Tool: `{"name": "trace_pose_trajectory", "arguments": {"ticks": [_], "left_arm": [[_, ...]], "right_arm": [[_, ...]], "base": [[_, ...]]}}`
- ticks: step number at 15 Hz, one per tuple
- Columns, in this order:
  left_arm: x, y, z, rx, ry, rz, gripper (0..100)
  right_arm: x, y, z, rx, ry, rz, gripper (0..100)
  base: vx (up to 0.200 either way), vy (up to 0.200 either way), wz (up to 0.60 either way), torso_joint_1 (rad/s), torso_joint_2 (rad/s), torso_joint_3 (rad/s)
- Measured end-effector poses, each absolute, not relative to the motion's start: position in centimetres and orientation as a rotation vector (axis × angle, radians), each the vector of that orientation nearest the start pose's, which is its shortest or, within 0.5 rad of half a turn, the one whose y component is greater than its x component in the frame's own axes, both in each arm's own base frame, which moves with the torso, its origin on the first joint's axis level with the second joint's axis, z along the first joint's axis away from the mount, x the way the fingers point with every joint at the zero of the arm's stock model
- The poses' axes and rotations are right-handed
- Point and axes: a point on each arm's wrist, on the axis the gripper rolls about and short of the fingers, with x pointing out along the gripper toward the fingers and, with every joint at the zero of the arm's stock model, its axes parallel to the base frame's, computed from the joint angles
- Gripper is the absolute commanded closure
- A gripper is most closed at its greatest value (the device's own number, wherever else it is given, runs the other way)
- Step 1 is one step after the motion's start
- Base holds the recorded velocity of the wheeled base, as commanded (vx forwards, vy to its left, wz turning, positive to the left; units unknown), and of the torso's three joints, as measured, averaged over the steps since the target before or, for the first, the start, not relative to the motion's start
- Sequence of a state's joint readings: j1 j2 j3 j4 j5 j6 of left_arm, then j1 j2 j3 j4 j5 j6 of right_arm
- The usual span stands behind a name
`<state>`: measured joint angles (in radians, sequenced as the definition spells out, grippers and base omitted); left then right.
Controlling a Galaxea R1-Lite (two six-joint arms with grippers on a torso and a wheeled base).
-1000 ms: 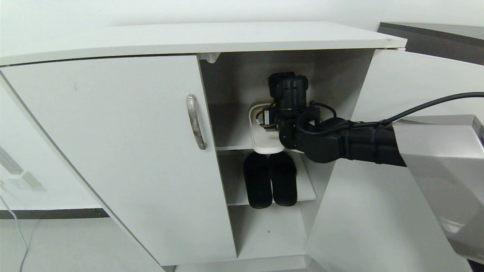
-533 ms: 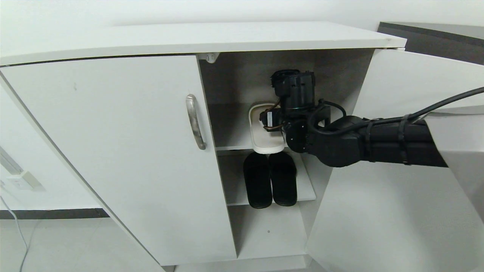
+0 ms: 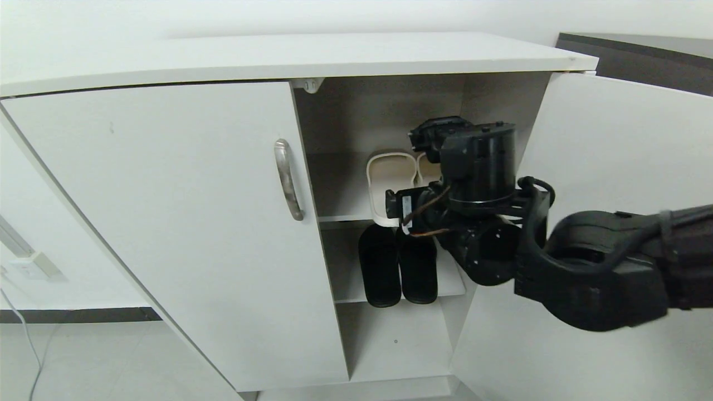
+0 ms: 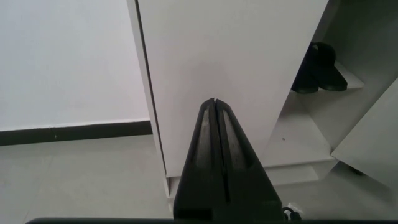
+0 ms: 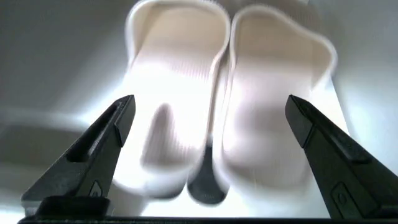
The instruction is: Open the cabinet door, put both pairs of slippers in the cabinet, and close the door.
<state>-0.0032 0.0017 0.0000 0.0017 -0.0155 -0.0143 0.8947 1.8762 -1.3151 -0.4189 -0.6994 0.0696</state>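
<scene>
The cabinet's right door (image 3: 607, 139) stands open and its left door (image 3: 167, 211) is closed. A white pair of slippers (image 3: 388, 177) lies side by side on the upper shelf, and a black pair (image 3: 396, 267) lies on the shelf below. My right arm hangs in front of the open half, its wrist covering part of the white pair. In the right wrist view my right gripper (image 5: 210, 106) is open, fingers spread wide, with the white slippers (image 5: 230, 93) lying ahead of it, untouched. My left gripper (image 4: 214, 102) is shut and empty, low before the closed door, with the black slippers (image 4: 317, 68) off to one side.
A metal handle (image 3: 288, 178) sits on the closed left door. The bottom compartment (image 3: 395, 340) of the cabinet holds nothing. A white wall and grey floor (image 4: 74, 174) lie to the cabinet's left, with a cable near the wall.
My right arm has drawn back out of the cabinet toward the camera. More of the white slippers shows now, and they stay on the upper shelf. The black pair has not moved.
</scene>
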Motion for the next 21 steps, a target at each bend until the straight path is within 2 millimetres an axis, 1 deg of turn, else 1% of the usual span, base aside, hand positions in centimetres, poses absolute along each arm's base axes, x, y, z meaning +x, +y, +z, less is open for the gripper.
{"name": "trace_pose_trajectory", "arguments": {"ticks": [3,4,6,8,10,15,21], "left_arm": [[-2.3,0.0,7.5,-0.014,0.004,-0.019,100],[-2.3,0.0,7.5,-0.014,0.004,-0.019,100],[-2.3,0.0,7.5,-0.014,0.004,-0.02,100],[-2.3,0.0,7.5,-0.012,0.004,-0.02,100],[-2.3,0.0,7.5,-0.013,0.004,-0.019,100],[-2.3,0.0,7.5,-0.013,0.004,-0.02,100],[-2.3,0.0,7.5,-0.013,0.004,-0.021,100]], "right_arm": [[20.5,26.5,23.6,-0.031,0.107,0.291,0],[19.3,25.7,23.3,-0.027,0.104,0.325,100],[17.6,24.5,22.9,-0.011,0.104,0.403,100],[16.9,23.7,22.5,0.017,0.125,0.471,100],[16.7,23.4,22.1,0.011,0.135,0.472,100],[16.9,23.3,21.5,0.001,0.152,0.467,100],[17.2,23.3,20.6,-0.023,0.176,0.46,100]], "base": [[0.0,0.0,0.0,0.0,0.0,0.0],[0.0,0.0,0.0,0.0,0.0,0.0],[0.0,0.0,0.0,0.0,0.0,0.0],[0.0,0.0,0.0,0.0,0.0,0.0],[0.0,0.0,0.0,0.0,0.0,0.0],[0.0,0.0,0.0,0.0,0.0,0.0],[-0.2,0.0,0.0,0.003,0.0,0.004]]}}
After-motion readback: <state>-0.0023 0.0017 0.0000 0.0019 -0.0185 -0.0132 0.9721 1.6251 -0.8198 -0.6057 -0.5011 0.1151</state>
